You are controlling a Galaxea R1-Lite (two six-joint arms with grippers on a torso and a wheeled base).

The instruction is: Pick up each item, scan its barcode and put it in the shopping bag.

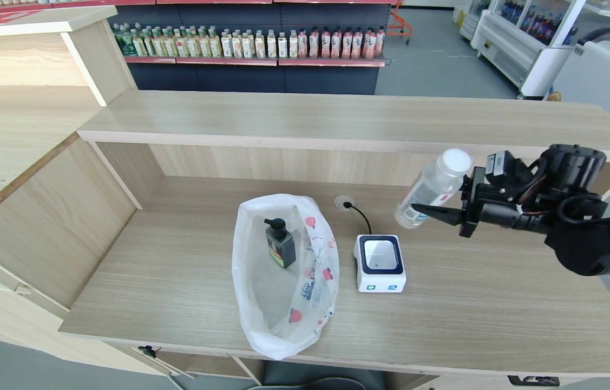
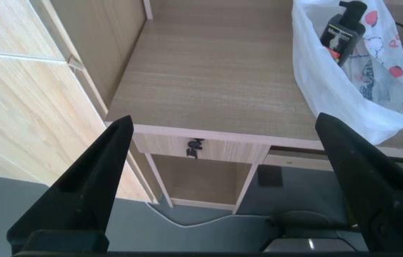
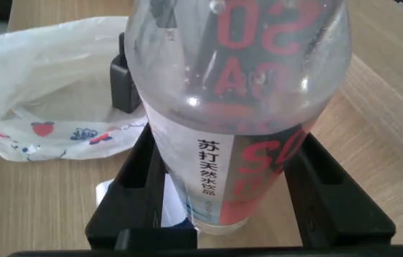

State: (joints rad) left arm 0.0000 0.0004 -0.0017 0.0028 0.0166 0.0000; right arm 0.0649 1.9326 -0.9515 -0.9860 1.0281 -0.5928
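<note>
A clear plastic bottle (image 1: pixel 430 189) with a white cap and red print hangs tilted above the counter, to the right of the scanner. My right gripper (image 1: pixel 434 208) is shut on the bottle (image 3: pixel 237 107) around its middle. The white scanner (image 1: pixel 380 262) with a dark glass top sits on the counter, just left of and below the bottle. A white shopping bag (image 1: pixel 283 271) with red prints lies open left of the scanner, and a dark pump bottle (image 1: pixel 280 244) stands inside it. My left gripper (image 2: pixel 223 185) is open, off the counter's front left corner, holding nothing.
A black cable (image 1: pixel 360 214) runs from the scanner to a grommet at the back. The wooden counter (image 1: pixel 472 303) has a raised ledge behind and a side wall on the left. Shelves of drinks (image 1: pixel 250 43) stand far behind.
</note>
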